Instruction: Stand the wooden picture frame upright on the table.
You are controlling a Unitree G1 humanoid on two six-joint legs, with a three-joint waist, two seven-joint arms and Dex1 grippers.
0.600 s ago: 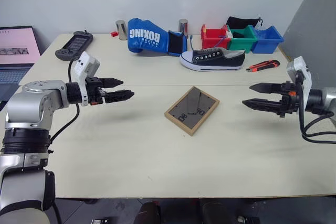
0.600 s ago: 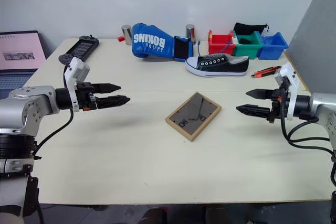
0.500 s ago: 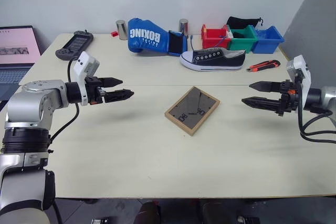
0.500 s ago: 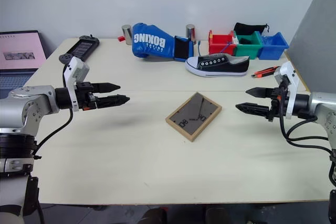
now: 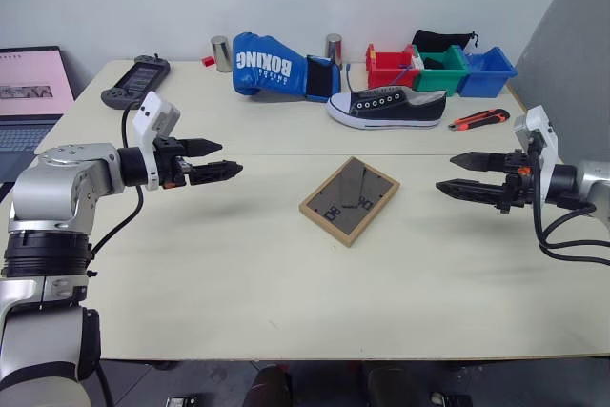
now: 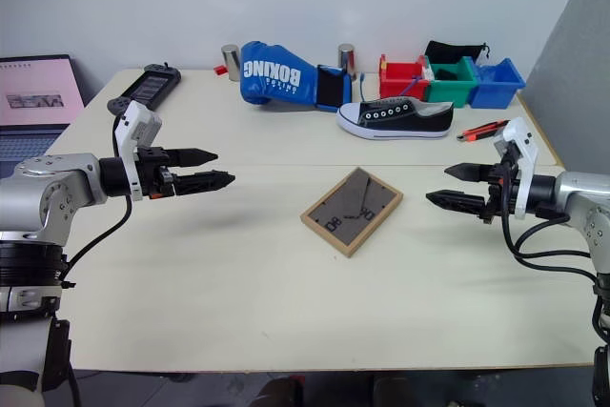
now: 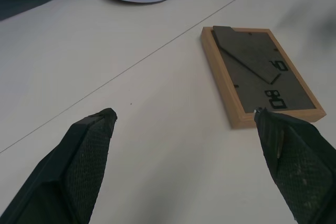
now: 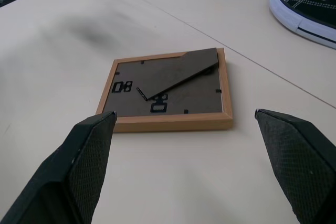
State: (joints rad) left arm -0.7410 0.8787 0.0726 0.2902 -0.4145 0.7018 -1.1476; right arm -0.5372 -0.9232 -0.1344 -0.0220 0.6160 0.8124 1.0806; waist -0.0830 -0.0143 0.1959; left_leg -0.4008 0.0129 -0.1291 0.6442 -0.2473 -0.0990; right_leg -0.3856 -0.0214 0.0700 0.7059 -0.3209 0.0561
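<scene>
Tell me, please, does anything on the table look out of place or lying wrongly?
Yes. The small rectangular light-wood picture frame lies face down on the pale cream table, dark grey back up, turned askew to the table's edges. Its fold-out stand is tilted up a little off the back.

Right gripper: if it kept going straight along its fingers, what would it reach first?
Probably the wooden picture frame. The right gripper, jaws open, points slightly downward toward the middle of the table, where the frame lies face down, centred between its fingers in the wrist view. Nothing stands between; depth is uncertain, so it might meet bare tabletop first.
</scene>
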